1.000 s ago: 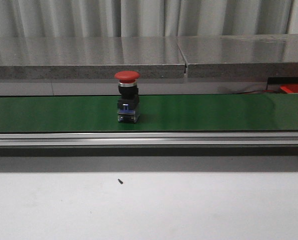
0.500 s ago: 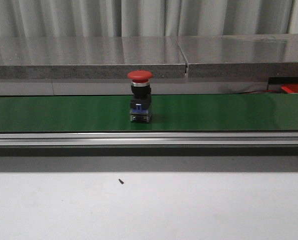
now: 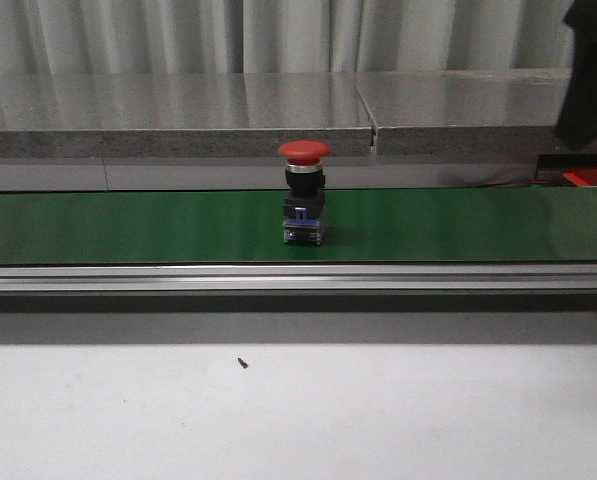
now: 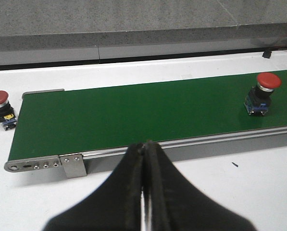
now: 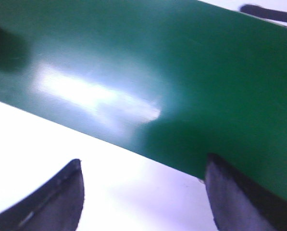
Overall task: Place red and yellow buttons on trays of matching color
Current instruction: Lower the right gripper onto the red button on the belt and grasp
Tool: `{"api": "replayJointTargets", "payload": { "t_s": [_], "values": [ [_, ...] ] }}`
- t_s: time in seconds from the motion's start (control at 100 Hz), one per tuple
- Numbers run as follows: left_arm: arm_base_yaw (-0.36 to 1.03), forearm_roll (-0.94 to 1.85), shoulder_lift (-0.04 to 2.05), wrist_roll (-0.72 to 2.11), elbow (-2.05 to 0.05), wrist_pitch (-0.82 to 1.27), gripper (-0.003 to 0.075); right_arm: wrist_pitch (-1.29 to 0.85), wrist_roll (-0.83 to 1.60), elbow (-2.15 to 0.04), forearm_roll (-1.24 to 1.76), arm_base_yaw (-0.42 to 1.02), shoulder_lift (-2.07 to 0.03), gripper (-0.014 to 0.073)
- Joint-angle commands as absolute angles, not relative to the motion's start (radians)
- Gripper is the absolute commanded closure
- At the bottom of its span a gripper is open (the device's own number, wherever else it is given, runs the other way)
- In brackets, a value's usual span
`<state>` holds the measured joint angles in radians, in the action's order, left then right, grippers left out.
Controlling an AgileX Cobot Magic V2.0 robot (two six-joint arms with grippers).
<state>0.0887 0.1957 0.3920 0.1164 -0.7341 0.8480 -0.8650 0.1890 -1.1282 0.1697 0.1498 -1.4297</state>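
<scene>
A red mushroom-head button [image 3: 305,192] on a black and blue body stands upright on the green conveyor belt [image 3: 128,225]; it also shows in the left wrist view [image 4: 262,93]. A second red button [image 4: 1,109] stands on the white table off the belt's end. My left gripper [image 4: 144,144] is shut and empty, over the white table near the belt's rail. My right gripper [image 5: 142,166] is open and empty, above the belt's edge; part of that arm [image 3: 590,70] shows at the front view's upper right. No yellow button shows.
A red tray's corner [image 3: 590,177] shows at the far right behind the belt. A grey stone ledge [image 3: 178,115] runs behind the belt. A small dark screw [image 3: 241,363] lies on the white table [image 3: 298,420].
The red button has travelled to the right along the belt. The right arm has come into the front view at the upper right.
</scene>
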Motion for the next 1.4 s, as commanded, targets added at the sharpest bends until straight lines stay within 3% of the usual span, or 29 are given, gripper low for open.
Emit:
{"api": "replayJointTargets", "payload": {
  "t_s": [0.0, 0.24, 0.63, 1.01, 1.08, 1.25, 1.39],
  "values": [
    [0.096, 0.212, 0.4, 0.114, -0.759, 0.777, 0.0739, -0.87, 0.218, -1.203, 0.167, 0.208, -1.453, 0.007],
    [0.096, 0.212, 0.4, 0.114, -0.759, 0.777, 0.0739, -0.942, 0.421, -1.306, 0.162, 0.326, -1.558, 0.007],
    [0.096, 0.212, 0.4, 0.114, -0.759, 0.777, 0.0739, -0.967, 0.709, -1.473, 0.278, 0.367, -1.687, 0.0104],
    [0.096, 0.212, 0.4, 0.114, -0.759, 0.777, 0.0739, -0.869, 0.755, -1.521, 0.319, 0.367, -1.777, 0.0112],
    [0.096, 0.212, 0.4, 0.114, -0.759, 0.777, 0.0739, -0.856, 0.755, -1.521, 0.321, 0.367, -1.779, 0.016],
    [0.096, 0.212, 0.4, 0.114, -0.759, 0.777, 0.0739, -0.851, 0.755, -1.521, 0.322, 0.365, -1.779, 0.0397],
    [0.096, 0.212, 0.4, 0.114, -0.759, 0.777, 0.0739, -0.852, 0.727, -1.521, 0.323, 0.352, -1.764, 0.0423]
  ]
}}
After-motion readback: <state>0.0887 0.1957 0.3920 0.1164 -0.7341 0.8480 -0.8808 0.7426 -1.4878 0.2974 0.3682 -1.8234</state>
